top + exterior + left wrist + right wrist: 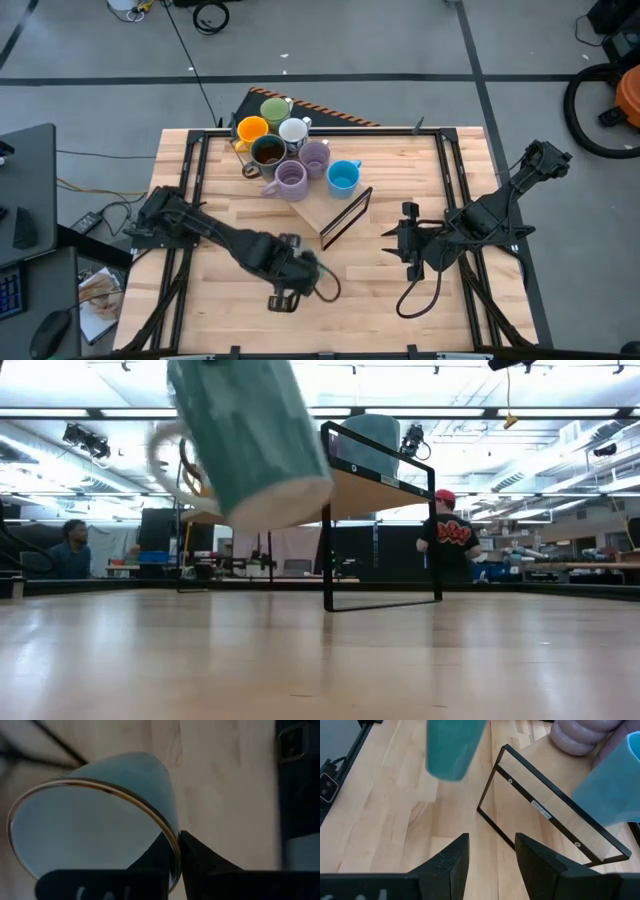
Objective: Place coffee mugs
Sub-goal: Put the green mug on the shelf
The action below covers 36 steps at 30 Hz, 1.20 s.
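From where I stand, the left gripper (290,283) is well above the front middle of the table (400,170), at about six o'clock from the table's centre. Its fingers (195,857) are pinched on the rim of a teal mug (250,440), one inside the mouth and one outside. The mug hangs tilted, clear of the wood, as the low view shows.

The rest of the mugs sit bunched at about eleven o'clock near the far edge: an orange mug (251,128), a green mug (275,109), a white mug (293,130), a dark brown mug (267,152), two lavender mugs (291,178) (315,156), and a blue mug (343,176). The last few stand on a small wooden shelf with a black frame (345,215), which runs toward the centre. An eighth, patterned mug I cannot make out.

The right gripper (410,243) waits at about three o'clock, fingers parted and empty, pointing toward the shelf.

I judge the job to be early or midway: one mug is in the air, seven are clustered together, and nothing stands out on the open boards. Where the teal mug is meant to go I cannot tell.

Two people show in the room beyond.
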Motion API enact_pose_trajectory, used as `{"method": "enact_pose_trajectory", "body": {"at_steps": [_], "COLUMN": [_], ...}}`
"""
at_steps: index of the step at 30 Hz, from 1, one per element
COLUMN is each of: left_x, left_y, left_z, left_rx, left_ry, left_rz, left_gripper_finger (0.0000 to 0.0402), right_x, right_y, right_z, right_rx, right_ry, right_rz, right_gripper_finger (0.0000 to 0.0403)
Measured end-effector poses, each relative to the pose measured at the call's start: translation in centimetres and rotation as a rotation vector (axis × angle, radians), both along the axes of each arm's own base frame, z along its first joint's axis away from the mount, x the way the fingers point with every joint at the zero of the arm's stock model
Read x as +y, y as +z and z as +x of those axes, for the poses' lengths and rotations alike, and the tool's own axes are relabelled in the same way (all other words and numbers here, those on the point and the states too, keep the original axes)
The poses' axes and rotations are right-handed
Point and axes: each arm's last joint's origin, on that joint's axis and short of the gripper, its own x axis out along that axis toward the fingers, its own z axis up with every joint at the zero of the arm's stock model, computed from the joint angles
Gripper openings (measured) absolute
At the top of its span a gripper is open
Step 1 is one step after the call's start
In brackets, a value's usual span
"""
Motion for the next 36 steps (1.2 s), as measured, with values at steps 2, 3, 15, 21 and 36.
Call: {"method": "enact_pose_trajectory", "body": {"at_steps": [2, 3, 15, 21, 36], "left_x": [0.6, 1.0, 6.1, 8.6, 10.6], "left_y": [0.9, 1.4, 6.7, 8.3, 11.7], "left_z": [0.0, 0.1, 0.0, -0.3, -0.3], "left_rx": [0.032, 0.044, 0.120, 0.110, -0.030], "left_ry": [0.116, 0.175, 0.536, 0.658, 0.707], "left_rz": [-0.069, -0.094, -0.262, -0.261, -0.353], "left_gripper_finger": [0.0027, 0.0027, 0.0030, 0.0032, 0.0029], "right_x": [0.0, 0.0, -0.1, -0.1, -0.1], "right_y": [0.0, -0.1, -0.1, -0.1, 0.0], "right_z": [0.0, -0.1, -0.1, -0.1, -0.1], "right_rx": [0.006, 0.009, 0.014, 0.012, 0.002], "right_ry": [0.000, 0.000, 0.012, 0.012, 0.000], "right_rz": [-0.005, -0.007, -0.024, -0.032, -0.045], "right_gripper_finger": [0.0165, 0.0165, 0.0165, 0.0165, 0.0165]}}
